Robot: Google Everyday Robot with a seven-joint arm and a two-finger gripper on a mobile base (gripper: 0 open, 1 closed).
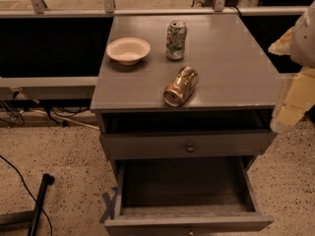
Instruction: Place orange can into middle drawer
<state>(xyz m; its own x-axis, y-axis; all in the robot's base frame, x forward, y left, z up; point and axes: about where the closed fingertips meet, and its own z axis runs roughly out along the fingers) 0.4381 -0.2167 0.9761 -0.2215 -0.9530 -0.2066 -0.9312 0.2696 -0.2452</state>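
Observation:
The orange can (181,86) lies on its side on the grey cabinet top (231,63), near the front edge, with its silver top facing me. The middle drawer (187,223) is pulled far out below and its box is empty. The drawer above it (189,144) is pulled out only slightly. My gripper (290,107) is at the right edge of the view, beside the cabinet's right front corner, apart from the can and holding nothing that shows.
A green-and-white patterned can (175,40) stands upright behind the orange can. A white bowl (128,50) sits at the left of the top. A railing (147,11) runs behind the cabinet. Cables and a black pole (40,200) lie on the floor at left.

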